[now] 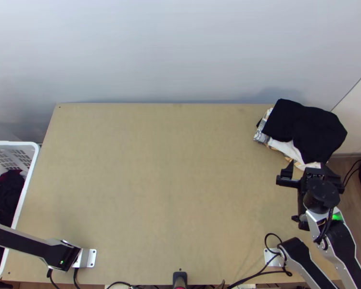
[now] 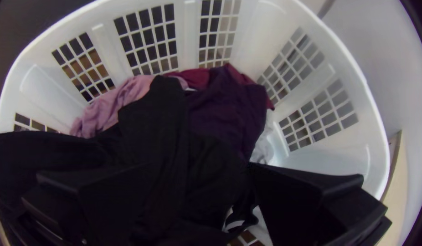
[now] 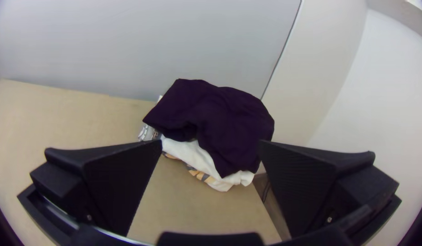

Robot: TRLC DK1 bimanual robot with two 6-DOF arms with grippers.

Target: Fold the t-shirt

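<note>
One tabletop clothes pile (image 1: 305,130), one basket (image 2: 38,86)

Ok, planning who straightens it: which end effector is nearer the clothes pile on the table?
Right. The right end effector is close to the pile; the left one is over the basket.

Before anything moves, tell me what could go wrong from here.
The open left claw is over jumbled laundry in the basket; it could catch the black garment and the purple one together. The dark top garment lies unevenly on the pile at the table's right edge, so it might slide off. The right claw, close by, could knock it.
</note>
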